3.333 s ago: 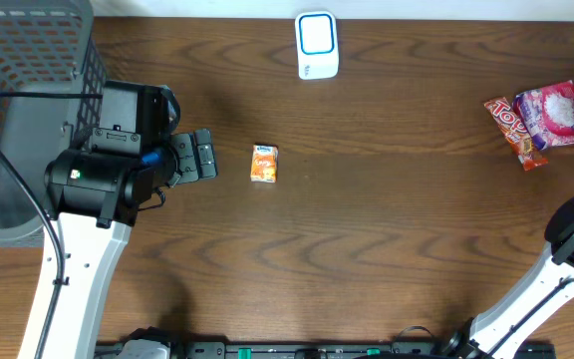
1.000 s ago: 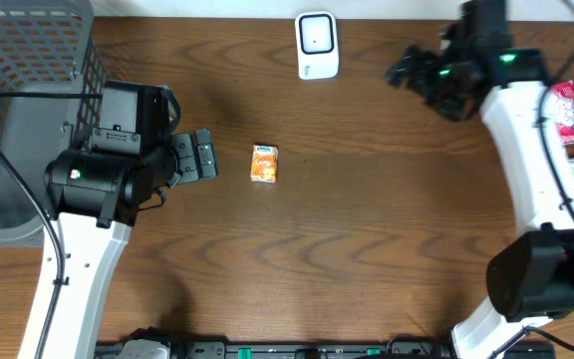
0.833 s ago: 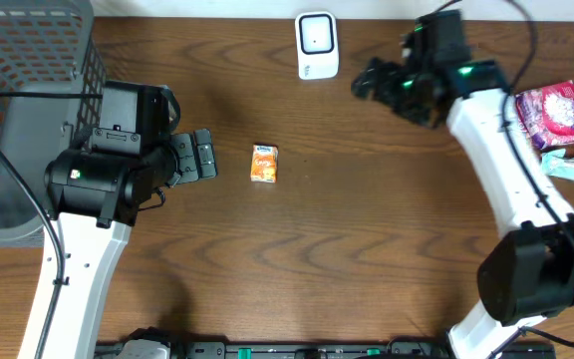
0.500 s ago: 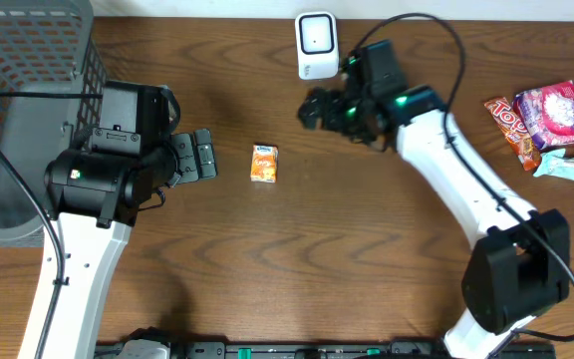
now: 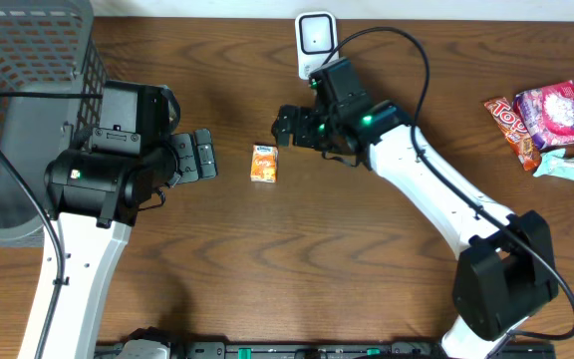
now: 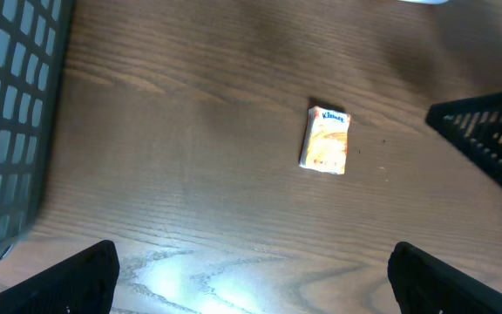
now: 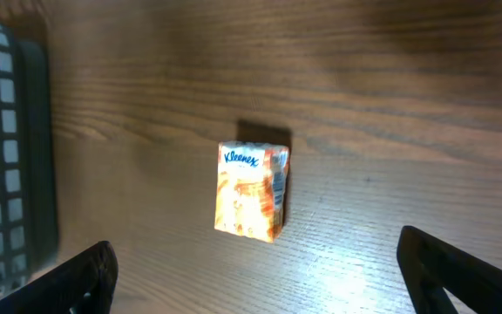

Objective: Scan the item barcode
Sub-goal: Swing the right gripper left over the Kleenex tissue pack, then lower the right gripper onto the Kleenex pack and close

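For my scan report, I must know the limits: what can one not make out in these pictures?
Barcode of the tissue pack: seen in no view; perhaps on a hidden face.
Scanner: markings too small in the overhead view.
Basket: cut off by the overhead picture's left edge.

a mock shop checkout laid out on a robot test bench. a white barcode scanner (image 5: 317, 45) stands at the top centre of the overhead view. a grey plastic shopping basket (image 5: 76, 62) fills the upper left corner, and wrapped snack packets (image 5: 554, 115) lie at the right edge. a small kleenex tissue pack (image 5: 264, 164) lies mid-frame on the wood-grain table (image 5: 267, 269). the left arm (image 5: 88, 184) and right arm (image 5: 436, 189) rise from a black rail (image 5: 317, 351) along the bottom edge.
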`<state>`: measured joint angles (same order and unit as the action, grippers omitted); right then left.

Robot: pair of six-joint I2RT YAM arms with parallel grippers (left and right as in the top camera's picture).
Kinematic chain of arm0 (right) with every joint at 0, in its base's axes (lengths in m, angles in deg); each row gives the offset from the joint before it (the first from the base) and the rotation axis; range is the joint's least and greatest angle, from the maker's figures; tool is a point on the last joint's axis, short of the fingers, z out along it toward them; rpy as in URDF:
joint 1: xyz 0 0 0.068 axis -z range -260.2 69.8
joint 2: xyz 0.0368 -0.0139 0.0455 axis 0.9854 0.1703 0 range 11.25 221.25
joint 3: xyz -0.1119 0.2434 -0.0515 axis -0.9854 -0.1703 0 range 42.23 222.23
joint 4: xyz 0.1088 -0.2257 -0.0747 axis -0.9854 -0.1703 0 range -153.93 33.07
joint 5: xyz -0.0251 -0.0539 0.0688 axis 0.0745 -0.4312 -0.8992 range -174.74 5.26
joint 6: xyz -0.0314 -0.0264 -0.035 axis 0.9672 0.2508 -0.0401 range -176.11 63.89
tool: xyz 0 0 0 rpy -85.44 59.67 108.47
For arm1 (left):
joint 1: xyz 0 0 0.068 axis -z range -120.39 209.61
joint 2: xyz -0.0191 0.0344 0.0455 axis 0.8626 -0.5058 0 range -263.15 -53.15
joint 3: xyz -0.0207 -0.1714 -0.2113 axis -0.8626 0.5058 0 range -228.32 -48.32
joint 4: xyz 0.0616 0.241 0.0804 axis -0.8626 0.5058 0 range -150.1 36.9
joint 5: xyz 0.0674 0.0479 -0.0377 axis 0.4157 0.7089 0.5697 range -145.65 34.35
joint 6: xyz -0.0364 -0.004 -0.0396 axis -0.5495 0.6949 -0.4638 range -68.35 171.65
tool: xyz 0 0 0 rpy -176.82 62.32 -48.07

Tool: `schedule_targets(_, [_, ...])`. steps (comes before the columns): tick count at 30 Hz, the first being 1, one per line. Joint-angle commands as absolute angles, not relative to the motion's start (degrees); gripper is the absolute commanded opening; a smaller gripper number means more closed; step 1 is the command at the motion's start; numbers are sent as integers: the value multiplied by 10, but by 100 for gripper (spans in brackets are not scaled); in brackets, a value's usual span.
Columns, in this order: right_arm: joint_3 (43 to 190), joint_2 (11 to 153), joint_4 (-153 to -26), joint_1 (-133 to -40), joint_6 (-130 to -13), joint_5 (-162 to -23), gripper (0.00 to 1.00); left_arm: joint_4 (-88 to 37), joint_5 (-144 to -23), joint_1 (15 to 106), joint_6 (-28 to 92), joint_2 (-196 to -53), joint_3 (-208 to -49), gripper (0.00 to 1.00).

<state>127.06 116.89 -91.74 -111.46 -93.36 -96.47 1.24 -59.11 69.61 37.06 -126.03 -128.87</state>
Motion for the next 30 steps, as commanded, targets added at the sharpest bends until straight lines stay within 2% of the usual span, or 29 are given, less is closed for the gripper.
schedule_targets(1, [1264,1187,-916,-1136,-951,-936,99,14,-584,695,374,-1261,-1288,98])
schedule_targets(30, [1264,1211,-925,-1162,-950,-905,99,14,-584,695,374,-1261,-1288,98])
